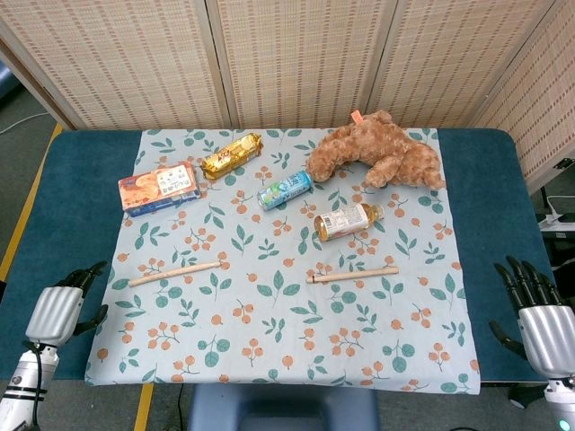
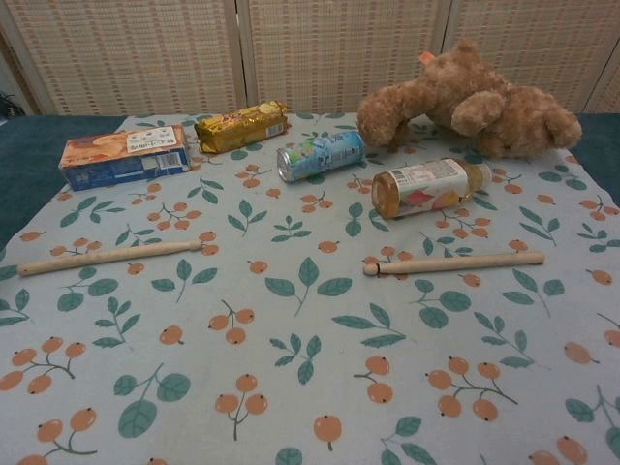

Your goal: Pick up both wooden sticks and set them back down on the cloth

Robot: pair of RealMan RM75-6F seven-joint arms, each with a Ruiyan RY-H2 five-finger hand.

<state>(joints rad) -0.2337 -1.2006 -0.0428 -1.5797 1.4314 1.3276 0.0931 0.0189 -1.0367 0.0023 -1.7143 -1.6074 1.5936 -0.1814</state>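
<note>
Two wooden sticks lie flat on the leaf-and-berry cloth (image 1: 278, 314). The left stick (image 1: 174, 274) (image 2: 108, 256) points slightly up to the right. The right stick (image 1: 352, 275) (image 2: 455, 263) lies just below the bottle. My left hand (image 1: 65, 305) hovers off the cloth's left edge over the blue table, fingers apart, holding nothing. My right hand (image 1: 537, 312) hangs off the cloth's right edge, fingers spread and empty. Neither hand shows in the chest view.
Along the back of the cloth sit a snack box (image 1: 158, 188), a gold packet (image 1: 231, 154), a can (image 1: 285, 189) on its side, a lying bottle (image 1: 349, 220) and a brown plush bear (image 1: 377, 151). A woven screen (image 1: 296, 58) stands behind the table.
</note>
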